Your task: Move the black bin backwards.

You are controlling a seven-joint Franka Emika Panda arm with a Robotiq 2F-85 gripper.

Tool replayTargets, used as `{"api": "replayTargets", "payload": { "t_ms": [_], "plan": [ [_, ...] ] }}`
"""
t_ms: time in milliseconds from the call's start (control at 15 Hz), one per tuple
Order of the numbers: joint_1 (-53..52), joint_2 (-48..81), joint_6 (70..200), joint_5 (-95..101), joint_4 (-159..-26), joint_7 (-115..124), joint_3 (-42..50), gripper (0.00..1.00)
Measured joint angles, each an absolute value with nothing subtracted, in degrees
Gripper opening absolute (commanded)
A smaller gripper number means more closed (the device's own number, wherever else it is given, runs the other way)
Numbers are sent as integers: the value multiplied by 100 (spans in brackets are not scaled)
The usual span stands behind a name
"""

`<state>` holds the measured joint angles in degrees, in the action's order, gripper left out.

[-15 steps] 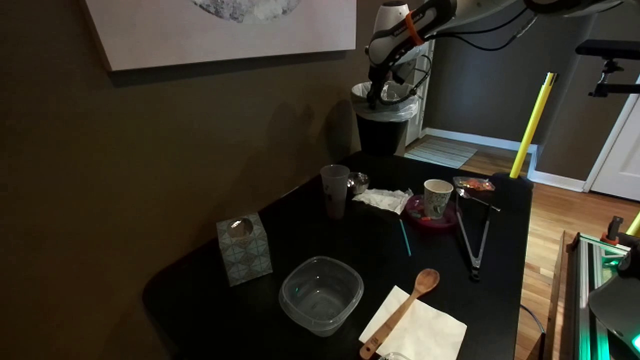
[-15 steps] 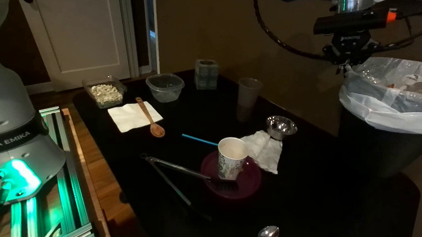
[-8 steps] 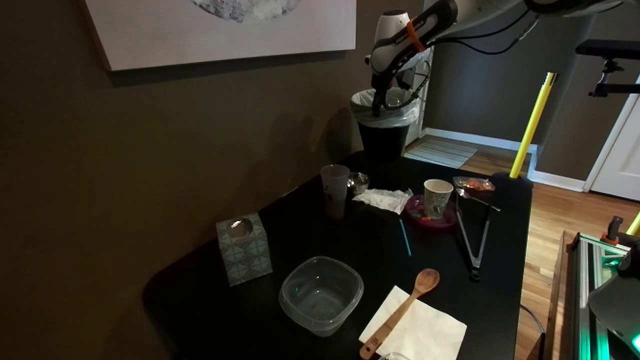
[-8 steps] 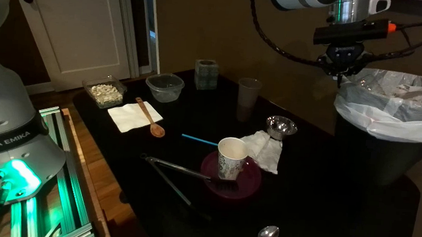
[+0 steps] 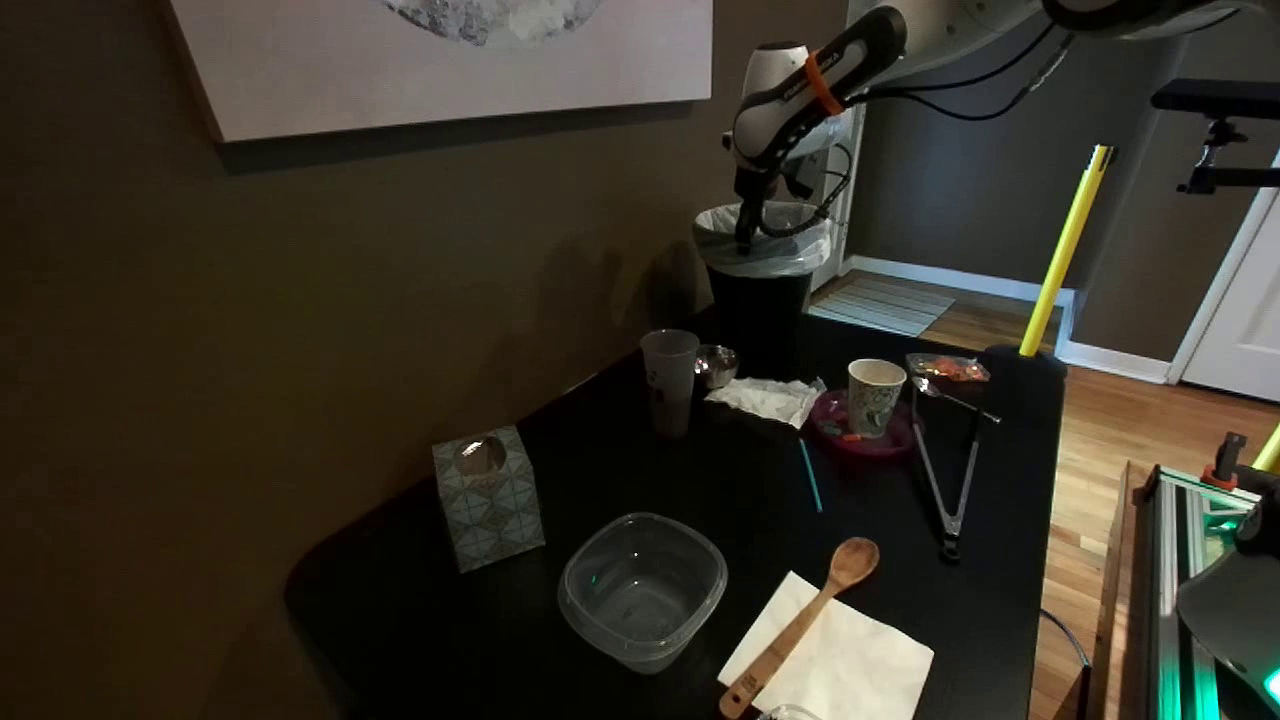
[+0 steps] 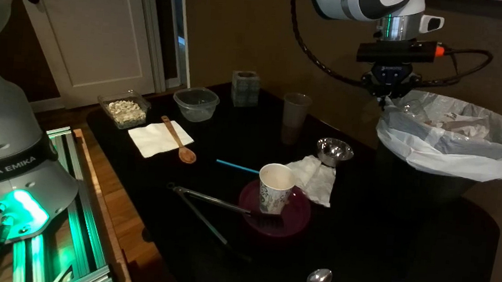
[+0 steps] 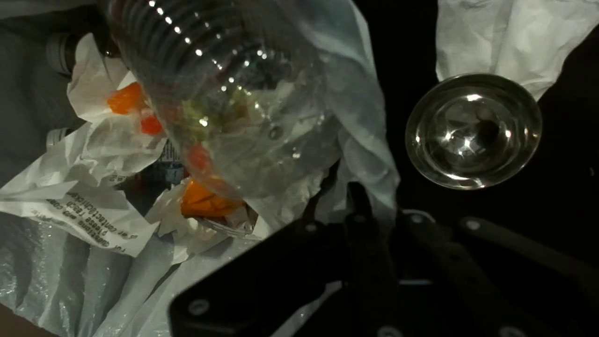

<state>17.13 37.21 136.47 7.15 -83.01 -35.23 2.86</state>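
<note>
The black bin (image 5: 758, 295) stands near the wall at the table's far end, with a pale liner (image 5: 770, 262) around its rim. It also shows at the right of an exterior view (image 6: 422, 186); its dark base merges with the black table, so I cannot tell whether it touches it. My gripper (image 6: 383, 103), also in an exterior view (image 5: 744, 243), is at the bin's near rim, pointing down. In the wrist view my gripper (image 7: 374, 206) is closed on the lined rim, with the liner (image 7: 362, 150) folded between its fingers. Wrappers and a clear plastic cup lie inside the bin.
A shiny metal bowl (image 6: 334, 152) and white napkin (image 6: 315, 179) lie close to the bin. A tall translucent cup (image 6: 295, 117) stands by the wall. A paper cup (image 6: 275, 188) sits on a purple plate (image 6: 301, 212). Tongs (image 6: 202, 215) and a spoon (image 6: 318, 281) lie nearer.
The gripper and the bin have moved together, lower in both exterior views. In the last half second they also shifted left, nearer the metal bowl. The other objects have stayed put.
</note>
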Motion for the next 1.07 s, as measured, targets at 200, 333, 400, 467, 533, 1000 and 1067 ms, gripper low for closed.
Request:
{"api": "replayTargets", "payload": {
  "t_ms": [200,333,400,467,533,1000,1067],
  "plan": [
    [1712,3721,13585,620,-8301,-3523,199,1],
    [1712,3722,13570,553,-8301,-3515,177,1],
    [1714,3721,13570,509,-8301,-3504,174,1],
    [1720,3722,13570,461,-8301,-3492,171,1],
    [1724,3722,13570,419,-8301,-3481,170,1],
    [1734,3746,13570,348,-8301,-3425,170,1],
    [1734,3747,13570,348,-8301,-3413,170,1]
  ]
}}
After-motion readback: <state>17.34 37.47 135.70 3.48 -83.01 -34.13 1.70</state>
